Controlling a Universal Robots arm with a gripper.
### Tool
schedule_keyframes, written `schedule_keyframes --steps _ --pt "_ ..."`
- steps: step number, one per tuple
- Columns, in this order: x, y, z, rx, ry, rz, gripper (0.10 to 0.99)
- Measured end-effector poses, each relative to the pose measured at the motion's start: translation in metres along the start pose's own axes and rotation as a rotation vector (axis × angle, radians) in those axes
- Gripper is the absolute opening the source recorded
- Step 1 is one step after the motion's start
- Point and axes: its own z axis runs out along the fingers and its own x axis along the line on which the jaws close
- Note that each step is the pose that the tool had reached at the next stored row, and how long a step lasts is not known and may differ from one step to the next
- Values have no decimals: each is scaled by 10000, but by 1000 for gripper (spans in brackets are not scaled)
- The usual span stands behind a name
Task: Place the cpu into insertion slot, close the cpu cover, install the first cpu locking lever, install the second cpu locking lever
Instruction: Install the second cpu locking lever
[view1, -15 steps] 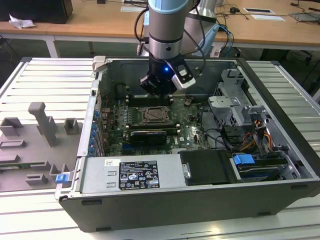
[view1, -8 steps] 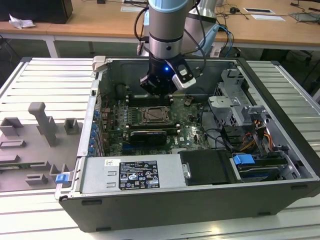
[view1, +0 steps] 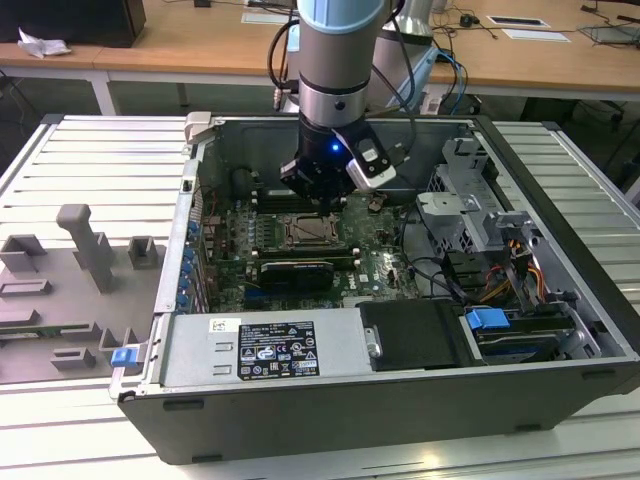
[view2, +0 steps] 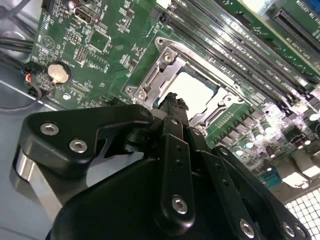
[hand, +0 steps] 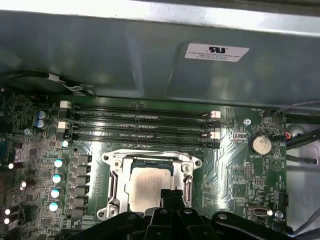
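The main risk from here is that the chip (hand: 150, 185) is not fully flat in its socket (hand: 150, 187) when the frame clamps down over it; a slight tilt or a shifted corner would press the fine contacts underneath unevenly, and the metal cover (view2: 162, 75) would then bind instead of lying level. A second risk is the gripper (view2: 172, 102) itself: its black fingertips hang right at the socket's edge, so a small sideways drift could drag them across the chip's silver top or catch the cover's rim. In both wrist views the fingertips look pressed together into one narrow tip with nothing between them, though their very ends are partly hidden by the finger bodies (so a thin lever pinched there cannot be ruled out). The chip sits inside the socket on the green board (hand: 240, 165), and the silver frame appears to lie around it with the chip's top showing through the cut-out centre; whether that frame is fully down cannot be told. In the first wrist view the gripper tip touches or hovers just over the chip's near edge, and in the exterior view the arm (view1: 335, 110) stands directly above the socket inside the open computer case (view1: 560, 330), beside the long memory slots (hand: 140, 122).
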Motion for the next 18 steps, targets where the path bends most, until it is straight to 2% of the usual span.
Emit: schedule_keyframes --steps 3,7,10,15,18 --pt "-4 8 -71 -1 -1 -2 106" --pt "-2 -29 -79 -2 -2 -1 106" --pt "2 -90 -85 -2 -1 -1 106" --pt "12 -253 -104 -5 9 -1 106" --pt "14 -298 -110 -51 7 1 106"
